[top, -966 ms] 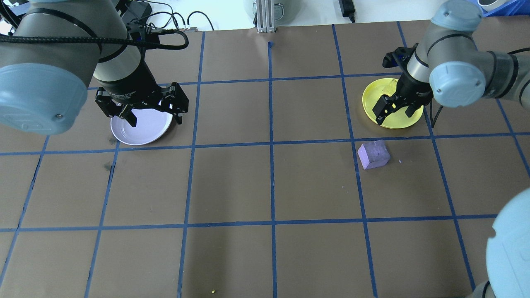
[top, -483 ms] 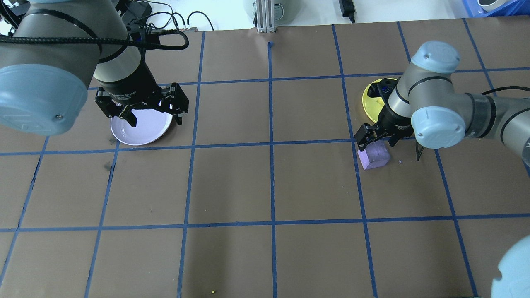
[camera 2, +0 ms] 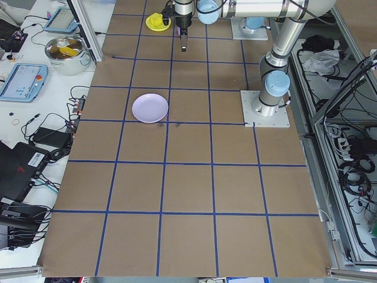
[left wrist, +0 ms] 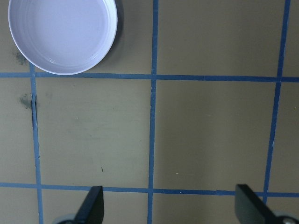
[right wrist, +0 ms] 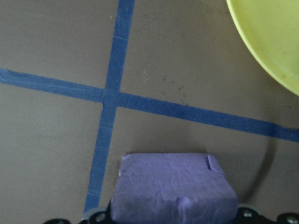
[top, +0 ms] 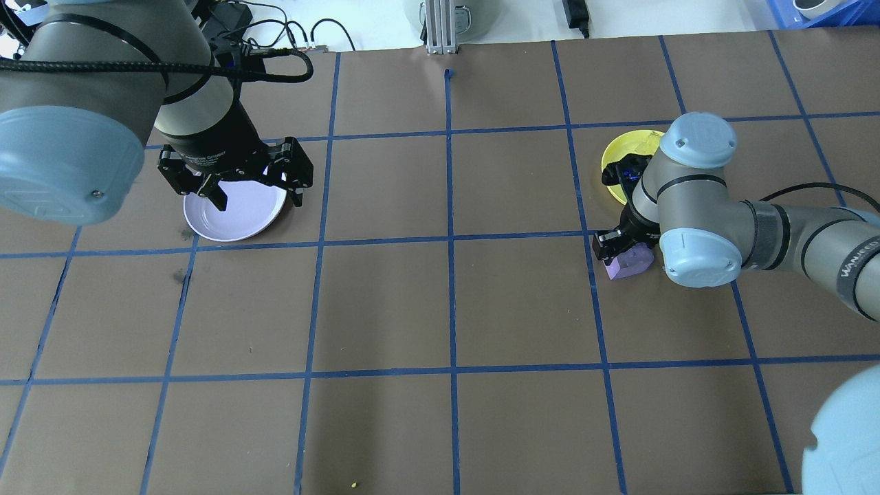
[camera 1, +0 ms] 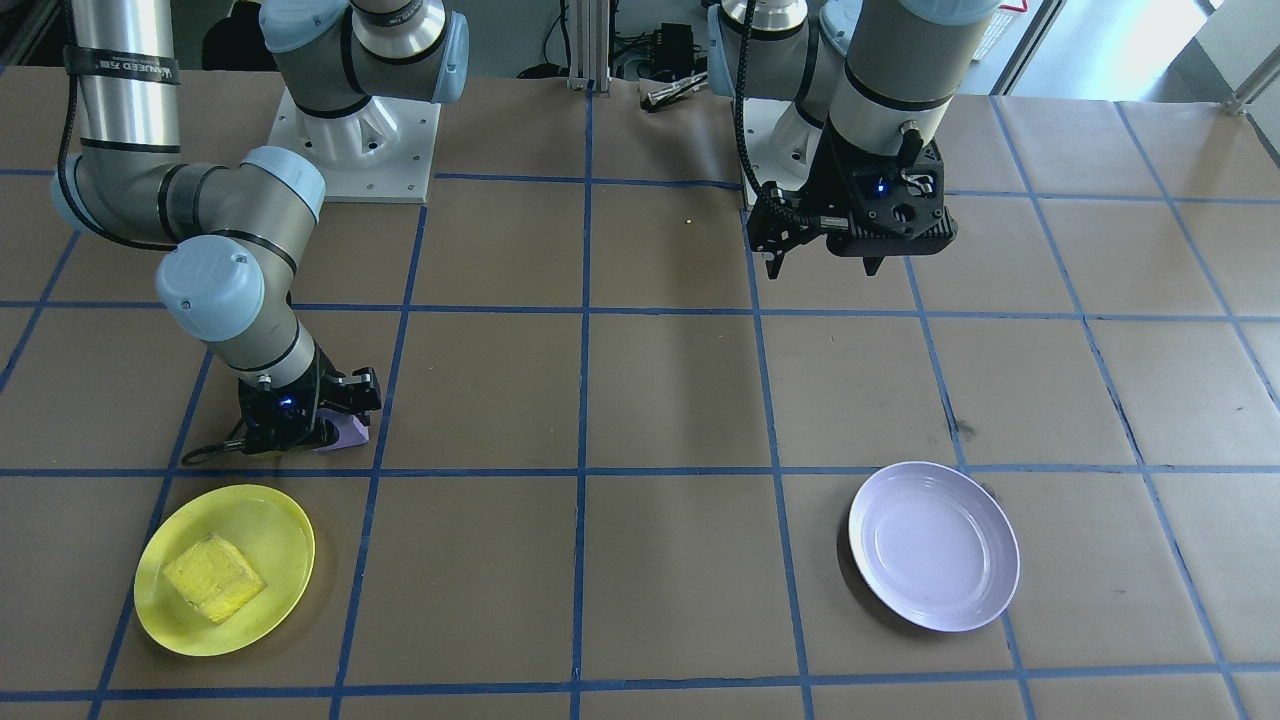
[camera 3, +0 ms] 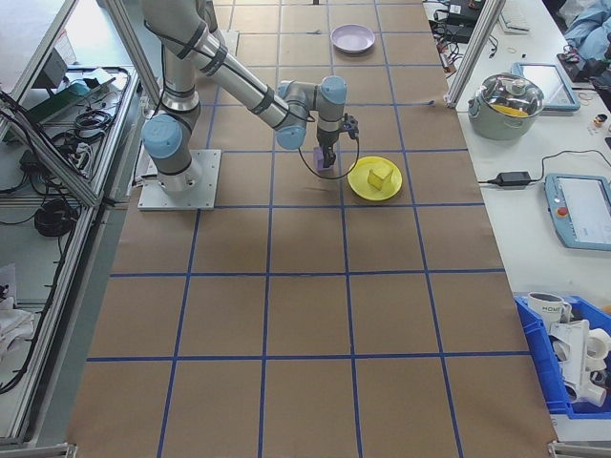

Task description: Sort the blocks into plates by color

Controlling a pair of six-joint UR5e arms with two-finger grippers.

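**Inspector:** Position of the outstanding item?

**Assistant:** The purple block (top: 631,261) sits on the worktop (top: 440,309), just near-side of the yellow plate (camera 1: 225,570) in the overhead view, inside the next grid square. The yellow block (camera 1: 212,577) already lies in that plate. The lavender plate (camera 1: 934,545) stands well apart on the left of the overhead view, with nothing in it.

**Inspector:** Pincers?

**Assistant:** The right pincer (top: 622,249) is down at the purple block, fingers either side of it. The right wrist view shows the block filling the gap between the finger bases, but whether the pads are pressing yet I cannot tell. The left pincer (left wrist: 170,210) hangs above the worktop beside the lavender plate, fingers spread wide, holding nothing.

**Inspector:** Handling assessment?

**Assistant:** Judged from its rough, pitted surface and a nicked top corner, the block is likely foam: light, soft and grippy rather than slick. It should yield under pressure, so a moderate squeeze is advisable; crushing is the main risk, not breakage. Best purchase is across two opposite flat side faces, at mid-height, clear of the nicked corner. Light weight suggests it may tip or cling to a pad on release.
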